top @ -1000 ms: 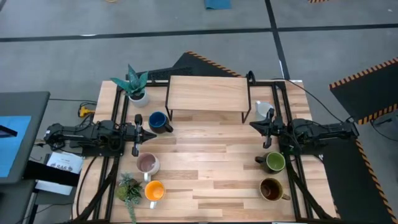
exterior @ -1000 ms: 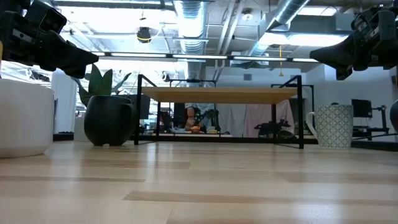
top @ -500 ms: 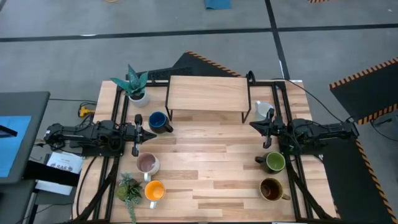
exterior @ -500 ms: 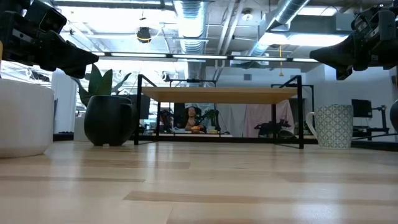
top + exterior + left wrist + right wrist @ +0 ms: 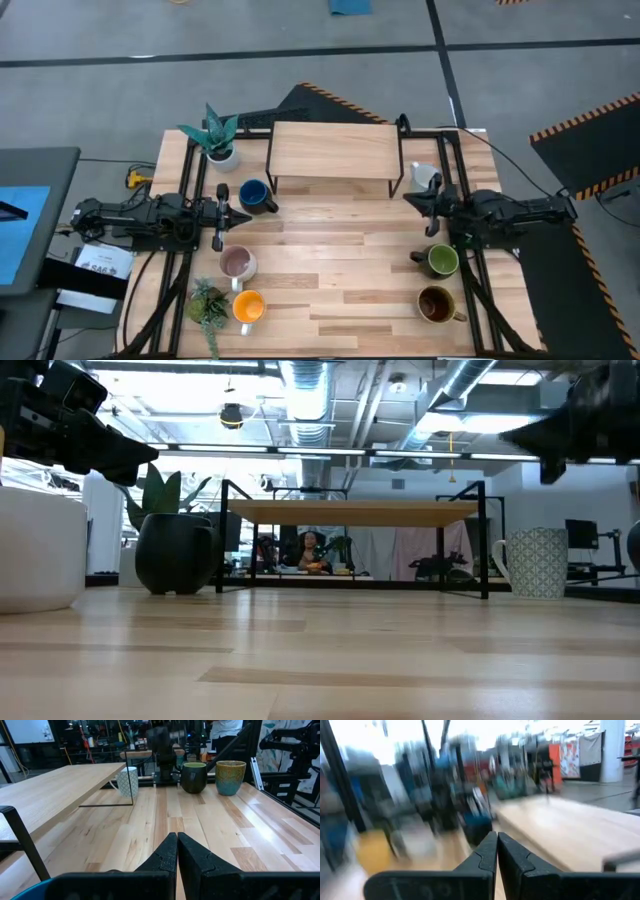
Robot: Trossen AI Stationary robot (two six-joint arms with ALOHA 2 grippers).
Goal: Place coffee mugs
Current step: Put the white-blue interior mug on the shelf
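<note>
In the high view six mugs stand on their bases on the wooden table. The dark blue mug (image 5: 254, 194), pale pink mug (image 5: 237, 263) and orange mug (image 5: 248, 306) are on the left. The white mug (image 5: 424, 176), green mug (image 5: 441, 261) and brown mug (image 5: 436, 303) are on the right. My left gripper (image 5: 243, 214) hovers shut between the blue and pink mugs, its fingers together in the left wrist view (image 5: 177, 845). My right gripper (image 5: 408, 199) hovers shut between the white and green mugs (image 5: 497, 845). Neither touches a mug.
A wooden shelf on a black metal frame (image 5: 335, 150) stands at the table's far middle. A spiky teal plant in a white pot (image 5: 215, 135) is at the far left, and a small bushy green plant (image 5: 207, 300) at the near left. The bare wood mid-table (image 5: 335, 260) is open.
My right arm has started to move. It shows blurred in the low view and its wrist view is smeared. Its gripper has risen slightly and stays shut. The mugs have stayed in place.
</note>
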